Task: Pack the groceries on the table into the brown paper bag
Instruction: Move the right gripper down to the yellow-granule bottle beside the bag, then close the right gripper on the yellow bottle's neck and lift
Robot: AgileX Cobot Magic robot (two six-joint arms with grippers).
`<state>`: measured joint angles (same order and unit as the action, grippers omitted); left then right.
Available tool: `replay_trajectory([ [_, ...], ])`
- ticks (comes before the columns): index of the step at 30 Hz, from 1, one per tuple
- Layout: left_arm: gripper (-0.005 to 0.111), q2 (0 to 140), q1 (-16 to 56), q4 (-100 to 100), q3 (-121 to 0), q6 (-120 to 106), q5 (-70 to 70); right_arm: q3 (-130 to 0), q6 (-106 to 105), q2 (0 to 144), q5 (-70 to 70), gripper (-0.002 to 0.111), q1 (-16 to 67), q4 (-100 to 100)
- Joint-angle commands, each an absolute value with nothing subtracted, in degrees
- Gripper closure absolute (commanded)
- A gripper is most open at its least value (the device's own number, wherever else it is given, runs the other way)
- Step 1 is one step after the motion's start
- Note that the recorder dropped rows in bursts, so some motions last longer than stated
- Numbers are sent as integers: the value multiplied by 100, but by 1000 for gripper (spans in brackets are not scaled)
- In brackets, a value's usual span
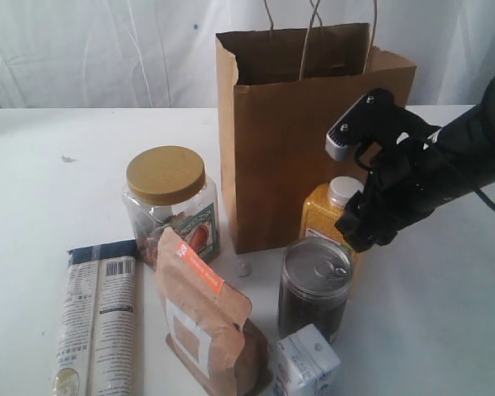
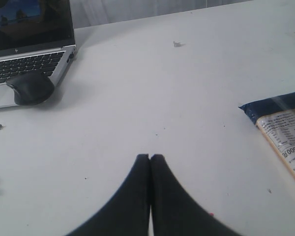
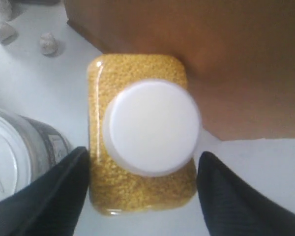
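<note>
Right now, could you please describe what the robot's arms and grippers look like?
The right arm is black and bulky, carrying a grey wrist block with small screws and a thin black cable. The right gripper and left gripper have matte black, tapering fingers.

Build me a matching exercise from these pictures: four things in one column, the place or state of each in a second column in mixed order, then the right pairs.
Column one
1. yellow-lidded clear jar
2. white-capped yellow bottle
3. long printed packet
4. left gripper

Column two
A. shut, over a bare part of the table
B. lying flat, the leftmost grocery in the exterior view
C. upright, between the open jaws of the right gripper
D. upright, left of the brown paper bag in the exterior view

Pairs: 1-D, 2-C, 3-B, 4-A
</note>
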<state>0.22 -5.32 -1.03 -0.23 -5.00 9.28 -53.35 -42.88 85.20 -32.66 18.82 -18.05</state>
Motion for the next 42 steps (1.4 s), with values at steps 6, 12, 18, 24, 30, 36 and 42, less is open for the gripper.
replay_trajectory([
  [6,107,0,-487,-124,0,-493,897,-5255,-3508,8556,-3267,43,1880,-1788],
  [12,107,0,-487,-124,0,-493,897,-5255,-3434,8556,-3305,42,1880,-1848],
  [18,107,0,-487,-124,0,-493,897,-5255,-3469,8649,-3305,46,1880,-2115],
  [24,107,0,-487,-124,0,-493,897,-5255,-3713,8909,-3365,49,1880,-2106],
  [30,107,0,-487,-124,0,-493,897,-5255,-3569,8990,-3505,98,1880,-2096],
  [36,107,0,-487,-124,0,-493,897,-5255,-3569,8799,-4181,108,1880,-2072],
  [42,107,0,-487,-124,0,-493,897,-5255,-2935,8349,-4372,108,1880,-1725],
])
